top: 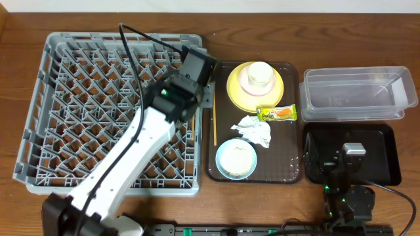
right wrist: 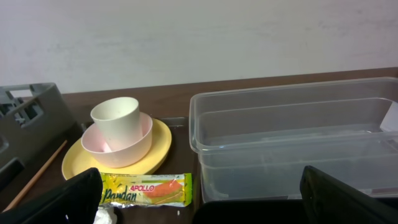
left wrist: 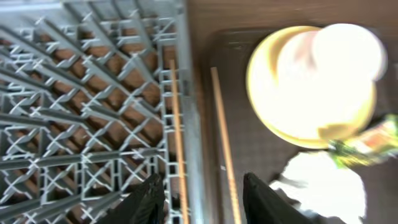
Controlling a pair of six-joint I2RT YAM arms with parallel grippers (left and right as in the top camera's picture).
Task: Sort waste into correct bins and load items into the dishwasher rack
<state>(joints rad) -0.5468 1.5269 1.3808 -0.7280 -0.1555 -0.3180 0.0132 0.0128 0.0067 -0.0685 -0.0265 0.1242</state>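
Rack (top: 79, 98) left; serving tray (top: 282, 157) centre with plate (top: 233, 92), tissue (top: 256, 130), bowl (top: 219, 159); tub (top: 354, 73) right.

cup (right wrist: 115, 118) in pink bowl (right wrist: 124, 149) on yellow plate (right wrist: 160, 142) | wrapper (right wrist: 146, 190) in front | tub (right wrist: 292, 149) right

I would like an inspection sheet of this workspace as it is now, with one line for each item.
Surface: brown wooden table; no spill seen.
Job's things: grey rack has one chopstick along its right edge; second chopstick lies on the brown tray. Cream cup stands in a pink bowl on the yellow plate. Wrapper, tissue and blue bowl with crumbs are on the same tray. Clear tub and black tray hold no waste.
Clutter: nothing seen.
Grippers: left gripper open, at the rack's right edge; right gripper open, over the black tray.
Cables: black cable runs above the rack.
Surroundings: pale wall.
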